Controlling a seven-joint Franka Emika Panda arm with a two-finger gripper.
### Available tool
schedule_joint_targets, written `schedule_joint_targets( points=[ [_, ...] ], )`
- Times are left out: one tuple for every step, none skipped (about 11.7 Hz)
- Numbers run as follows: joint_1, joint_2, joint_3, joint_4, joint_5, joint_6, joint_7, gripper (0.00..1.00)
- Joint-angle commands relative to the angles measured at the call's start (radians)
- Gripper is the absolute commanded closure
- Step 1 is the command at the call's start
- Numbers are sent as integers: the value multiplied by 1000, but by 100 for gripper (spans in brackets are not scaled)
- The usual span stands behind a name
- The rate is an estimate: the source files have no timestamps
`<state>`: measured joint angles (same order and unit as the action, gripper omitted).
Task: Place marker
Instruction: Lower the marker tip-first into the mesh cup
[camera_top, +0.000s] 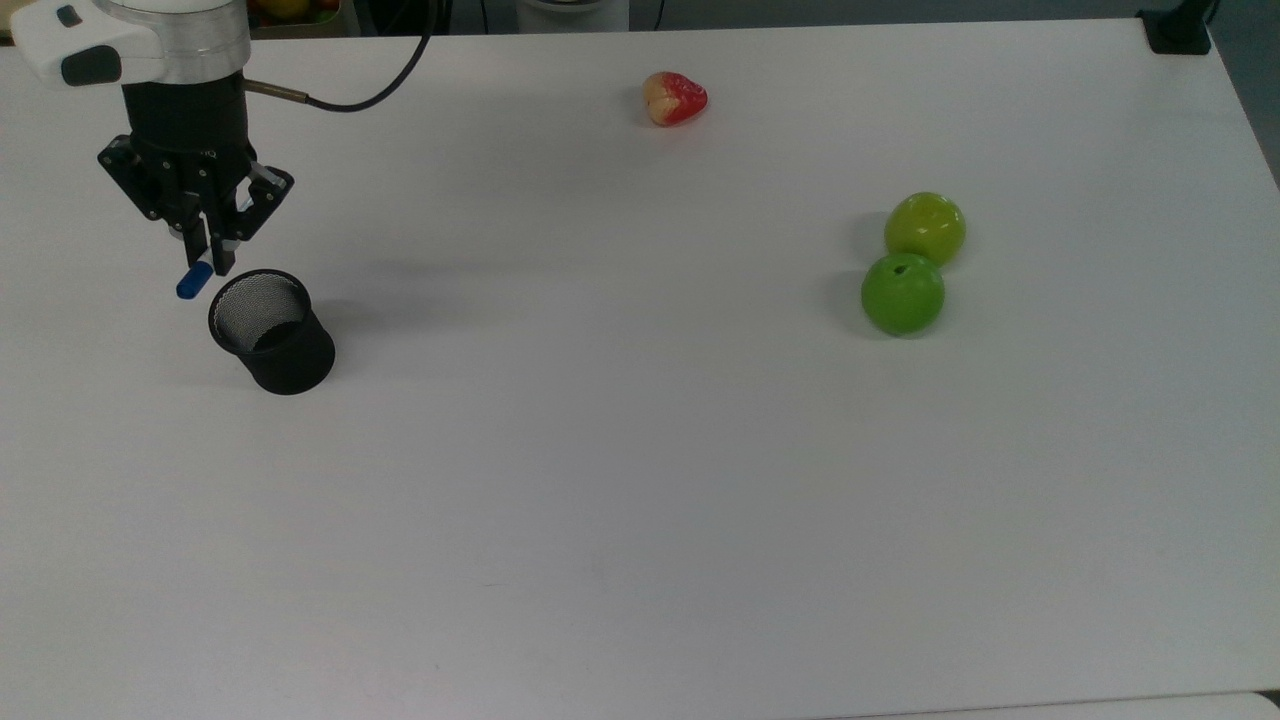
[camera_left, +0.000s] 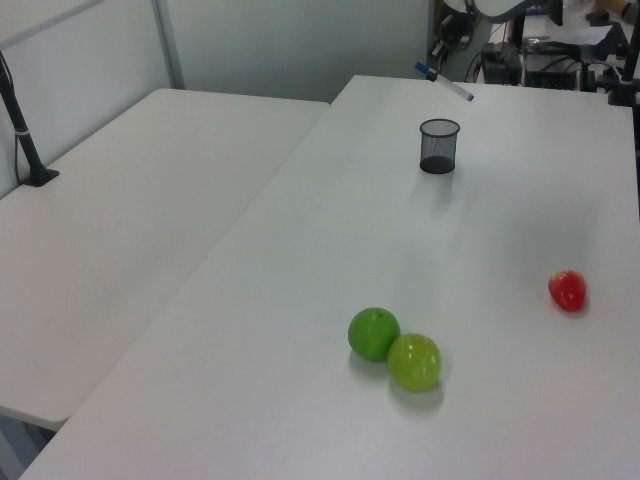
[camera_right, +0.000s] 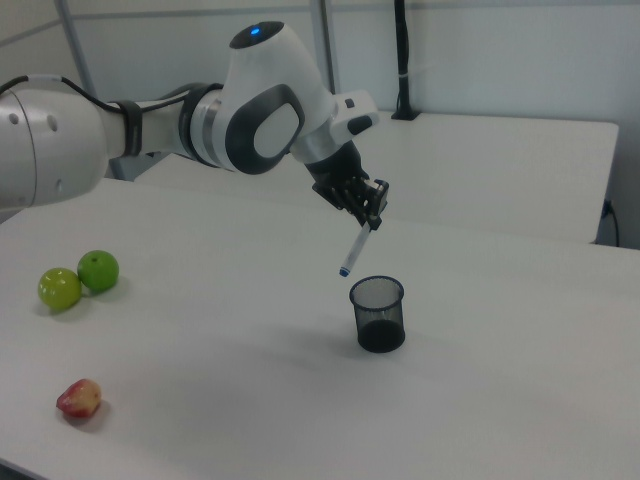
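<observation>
From where I stand, nearest in the right view is a red and yellowish fruit (camera_right: 78, 399), lumpy and waxy-looking, lying on the smooth white table (camera_right: 230, 420). Further back, toward twelve o'clock from it, two glossy round apples sit touching: a yellow-green apple (camera_right: 59, 288) and a darker green apple (camera_right: 98, 270).

Off at three o'clock stands the black mesh cup (camera_right: 378, 313), a small cylinder of fine wire grid, open at the top and upright. Just above it, at about eleven o'clock from its rim, hangs the marker (camera_right: 355, 250), a slim white stick tilted with its small blue tail plug pointing down and clear of the cup. The gripper (camera_right: 371, 214) pinches the marker's upper end between its black fingers, below the arm's rounded white shell.

In the top view the blue cap shows just beside the cup's rim (camera_top: 258, 300) at about ten o'clock, probably outside the opening, though the angle makes that hard to judge.
</observation>
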<state>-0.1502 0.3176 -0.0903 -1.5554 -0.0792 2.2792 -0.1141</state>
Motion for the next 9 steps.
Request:
schedule_joint_targets(
  points=[
    [1,3,-5,-75,9,158,7,87],
    [4,17,-5,-77,-2,180,33,87],
    [4,27,-5,-77,-5,195,53,87],
    [6,40,-3,-77,-7,212,66,87],
    [6,50,-3,-78,-7,229,70,87],
    [6,69,-5,-78,-7,256,71,87],
    [4,75,-5,-80,-7,269,71,87],
    [3,84,-5,-87,-7,293,71,86],
    [3,86,-5,-100,-7,325,71,86]
  ],
)
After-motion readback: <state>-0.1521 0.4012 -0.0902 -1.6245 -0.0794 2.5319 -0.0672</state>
